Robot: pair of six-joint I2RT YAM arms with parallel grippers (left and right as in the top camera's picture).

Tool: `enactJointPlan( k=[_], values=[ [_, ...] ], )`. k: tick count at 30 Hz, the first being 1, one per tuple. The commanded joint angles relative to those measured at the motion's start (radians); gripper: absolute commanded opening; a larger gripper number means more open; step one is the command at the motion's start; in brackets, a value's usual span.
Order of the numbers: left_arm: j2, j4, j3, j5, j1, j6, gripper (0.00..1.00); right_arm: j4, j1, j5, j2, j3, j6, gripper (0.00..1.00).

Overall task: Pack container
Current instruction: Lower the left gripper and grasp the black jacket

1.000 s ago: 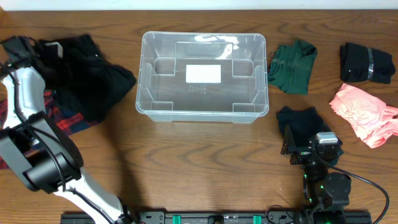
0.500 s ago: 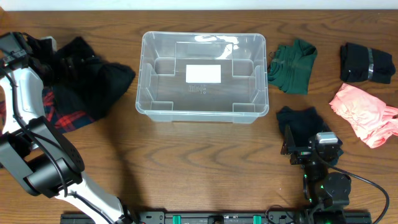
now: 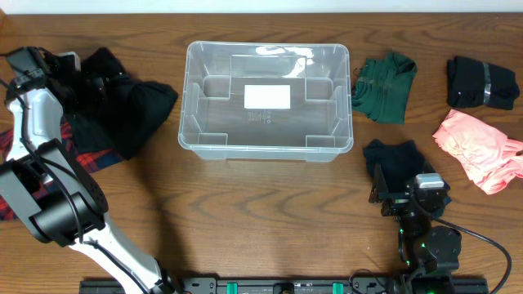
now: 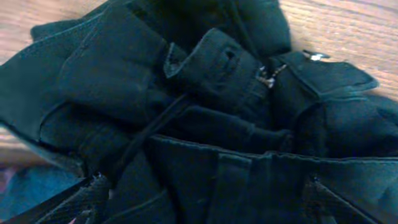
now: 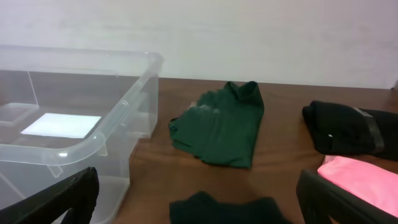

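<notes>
We found the container (image 3: pixel 214 114) upright mid-table, between the black garment (image 3: pixel 131 102) and the green garment (image 3: pixel 384 86). Our left gripper (image 4: pixel 205 186) stood spread wide over the black garment, and our right gripper (image 5: pixel 199 196) was spread wide too.

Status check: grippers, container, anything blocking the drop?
Left gripper open, over the black garment. Right gripper open, holding nothing. Container upright, empty. Nothing over its opening.
</notes>
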Motion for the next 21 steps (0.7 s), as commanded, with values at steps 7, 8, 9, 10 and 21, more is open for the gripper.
enactJointPlan(
  k=[7, 8, 9, 10, 21],
  values=[
    [-0.001, 0.023, -0.008, -0.104, 0.000, -0.329, 0.98, -0.004, -0.008, 0.011, 0.001, -0.002, 0.007, 0.99],
    [-0.001, 0.022, -0.008, -0.104, 0.000, -0.360, 0.98, -0.004, -0.008, 0.011, 0.001, -0.002, 0.007, 0.99],
    [0.000, 0.022, -0.008, -0.104, -0.001, -0.387, 0.98, -0.004, -0.008, 0.011, 0.001, -0.002, 0.007, 0.99],
    [0.001, 0.022, -0.008, -0.104, -0.002, -0.402, 0.98, -0.004, -0.008, 0.011, 0.001, -0.002, 0.007, 0.99],
    [0.083, 0.034, -0.008, -0.094, -0.001, -0.431, 0.98, -0.004, -0.008, 0.011, 0.001, -0.002, 0.007, 0.99]
  ],
)
